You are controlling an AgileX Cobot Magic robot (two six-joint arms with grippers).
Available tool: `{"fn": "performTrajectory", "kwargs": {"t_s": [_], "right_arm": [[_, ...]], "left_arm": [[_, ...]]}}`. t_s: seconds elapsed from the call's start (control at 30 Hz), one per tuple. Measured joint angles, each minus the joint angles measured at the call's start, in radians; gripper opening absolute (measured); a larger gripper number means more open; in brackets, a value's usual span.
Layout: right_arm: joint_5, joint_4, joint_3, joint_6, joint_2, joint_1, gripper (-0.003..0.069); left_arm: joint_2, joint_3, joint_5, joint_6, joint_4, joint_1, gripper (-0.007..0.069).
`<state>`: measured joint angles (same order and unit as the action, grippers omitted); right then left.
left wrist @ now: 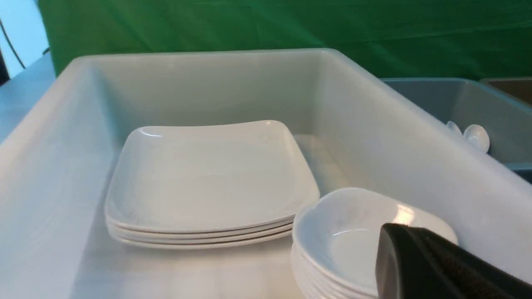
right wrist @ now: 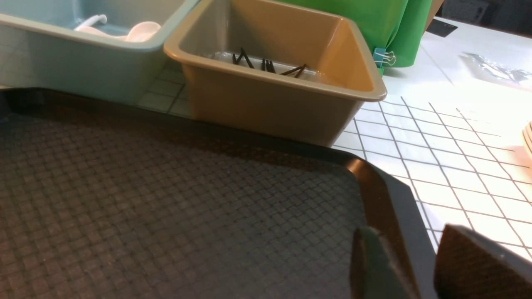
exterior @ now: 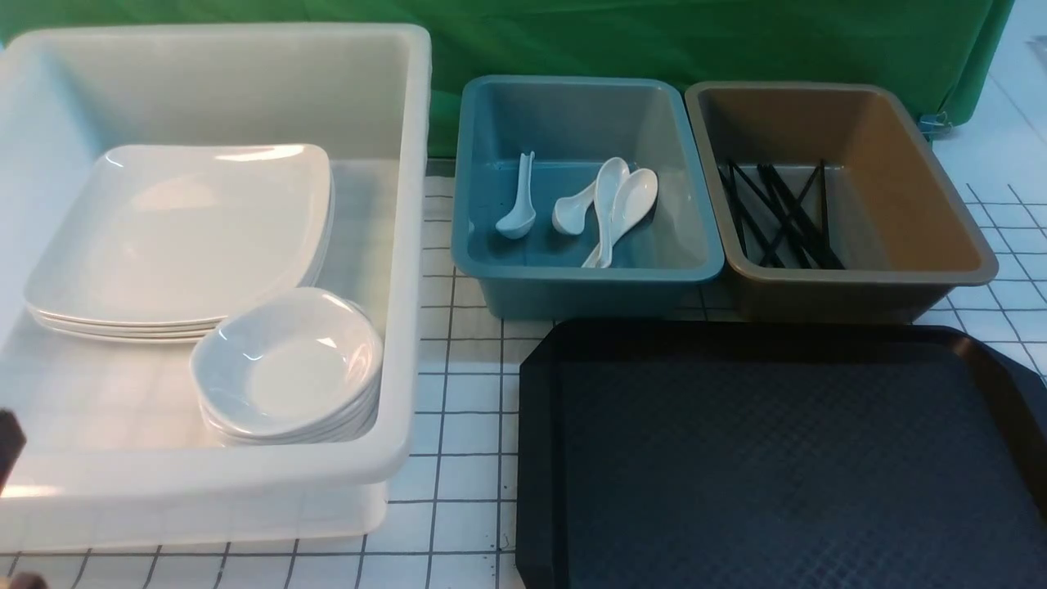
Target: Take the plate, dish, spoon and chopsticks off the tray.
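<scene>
Resting bare at tabletop's near right edge: tray (exterior: 785, 458) | left fingers (left wrist: 440, 265) pressed together short of dishes (left wrist: 353, 236) | right fingers (right wrist: 469, 265) spread, holding nothing

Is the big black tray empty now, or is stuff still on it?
Empty, as far as it shows. The black tray has only bare diamond-patterned surface in the front and right wrist views; its near edge is cut off.
</scene>
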<state>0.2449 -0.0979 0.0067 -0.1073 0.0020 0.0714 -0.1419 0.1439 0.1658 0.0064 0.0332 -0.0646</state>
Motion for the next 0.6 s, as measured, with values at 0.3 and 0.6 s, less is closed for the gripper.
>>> {"fn": "performTrajectory", "kwargs": {"t_s": [0.3, 0.6], "right_arm": [[0.0, 0.0, 0.0, 0.0, 0.0, 0.0, 0.024], [0.0, 0.0, 0.0, 0.0, 0.0, 0.0, 0.024]], "left_arm": [[0.139, -0.148, -0.005, -0.051, -0.008, 0.069, -0.0001], [0.142, -0.15, 0.052, -0.066, -0.033, 0.069, 0.0]]}}
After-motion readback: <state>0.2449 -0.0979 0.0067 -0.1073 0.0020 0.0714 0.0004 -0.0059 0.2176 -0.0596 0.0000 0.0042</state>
